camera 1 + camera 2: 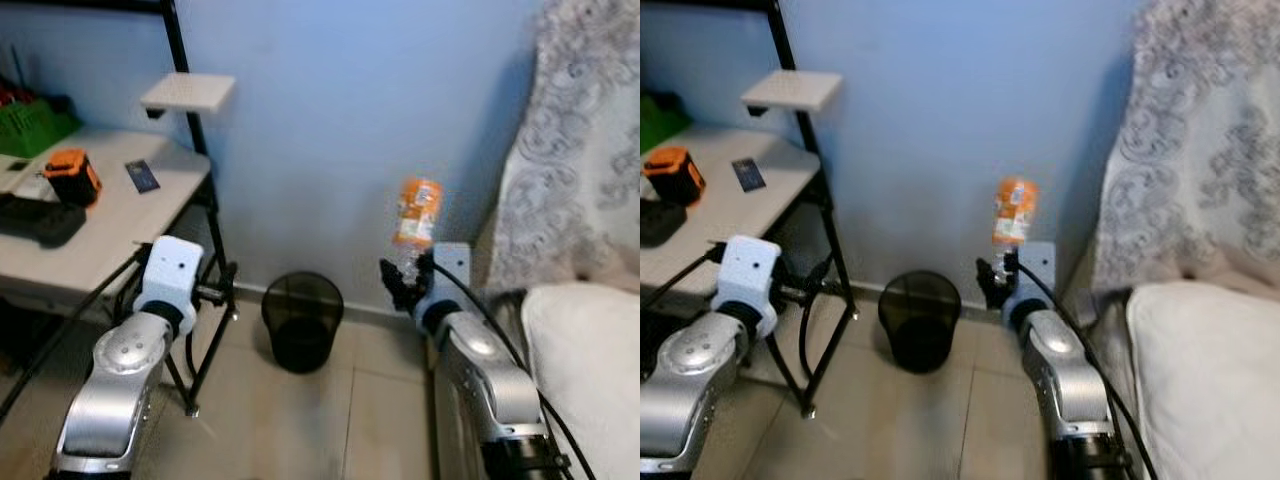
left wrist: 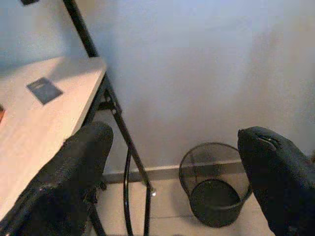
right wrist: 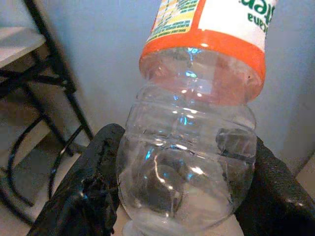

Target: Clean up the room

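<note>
Two arms are in front of me, and I describe from the left side. On the desk (image 1: 120,215) lie an orange and black device (image 1: 72,176), a small dark card (image 1: 142,176) and a green basket (image 1: 35,125); they look like things that belong there, so I judge they are not rubbish. My left gripper (image 2: 172,162) is raised beside the desk leg, its fingers (image 2: 74,172) wide apart and holding nothing. I think it waits free for another item. Between my arms, on the floor against the blue wall (image 1: 330,120), stands the black mesh bin (image 1: 302,320), the natural place for waste. To the right, my right gripper (image 3: 177,196) clamps the clear plastic bottle (image 1: 417,215) at its lower part, upside down and lifted, right of the bin and not yet over it. The bottle looks empty, so I judge it goes into the bin. Its label is orange and white with green letters, but these are cut off and I cannot read the brand. Furthest right are a patterned curtain (image 1: 580,140) and a white bed (image 1: 590,360)
</note>
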Controlling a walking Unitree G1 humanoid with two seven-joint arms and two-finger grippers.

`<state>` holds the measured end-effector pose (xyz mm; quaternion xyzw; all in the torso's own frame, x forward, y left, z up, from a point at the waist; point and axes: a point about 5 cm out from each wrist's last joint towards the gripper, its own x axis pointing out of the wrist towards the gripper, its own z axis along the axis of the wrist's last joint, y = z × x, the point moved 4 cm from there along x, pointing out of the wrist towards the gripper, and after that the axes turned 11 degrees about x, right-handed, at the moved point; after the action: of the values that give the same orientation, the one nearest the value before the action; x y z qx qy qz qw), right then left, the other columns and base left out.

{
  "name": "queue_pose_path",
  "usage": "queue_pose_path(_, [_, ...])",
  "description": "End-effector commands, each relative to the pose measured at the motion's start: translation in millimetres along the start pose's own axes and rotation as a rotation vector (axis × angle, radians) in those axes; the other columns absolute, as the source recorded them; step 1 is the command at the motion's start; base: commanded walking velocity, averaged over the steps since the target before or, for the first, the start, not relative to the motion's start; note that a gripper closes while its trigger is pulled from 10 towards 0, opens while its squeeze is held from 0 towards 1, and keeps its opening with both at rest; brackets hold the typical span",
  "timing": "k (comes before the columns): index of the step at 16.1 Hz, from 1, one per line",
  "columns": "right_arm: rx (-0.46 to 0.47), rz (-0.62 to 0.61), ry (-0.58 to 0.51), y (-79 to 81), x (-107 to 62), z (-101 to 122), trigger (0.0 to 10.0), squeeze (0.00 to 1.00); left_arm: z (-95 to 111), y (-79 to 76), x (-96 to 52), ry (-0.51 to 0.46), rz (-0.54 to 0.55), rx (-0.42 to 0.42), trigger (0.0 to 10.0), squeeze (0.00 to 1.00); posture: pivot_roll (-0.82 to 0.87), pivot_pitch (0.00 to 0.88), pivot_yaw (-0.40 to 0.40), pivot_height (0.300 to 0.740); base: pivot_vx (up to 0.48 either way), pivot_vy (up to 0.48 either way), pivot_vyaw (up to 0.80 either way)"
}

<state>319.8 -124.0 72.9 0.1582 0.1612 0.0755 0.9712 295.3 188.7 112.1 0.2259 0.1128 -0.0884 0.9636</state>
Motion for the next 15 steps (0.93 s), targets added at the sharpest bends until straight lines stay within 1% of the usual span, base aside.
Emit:
queue_pose_path(1, [-0.007, -0.042, -0.014, -14.2, -2.4, 5.7, 10.0, 0.00, 6.9, -7.7, 2.3, -0.022, -0.032, 0.012, 10.0, 0.25, -0.02, 0.000, -0.004, 0.740, 0.352, 0.000, 0.00])
queue_pose_path(5, [-0.005, -0.040, -0.015, -10.8, 0.8, 5.3, 10.0, 0.00, 8.1, -5.3, 3.6, -0.026, -0.037, 0.029, 10.0, 0.25, -0.02, 0.000, -0.004, 0.740, 0.352, 0.000, 0.00])
queue_pose_path(15, [-0.013, -0.048, -0.009, -13.4, -1.1, 4.1, 10.0, 0.00, 7.3, -10.9, 2.3, -0.023, -0.060, 0.019, 10.0, 0.25, -0.02, 0.000, -0.007, 0.740, 0.351, 0.000, 0.00])
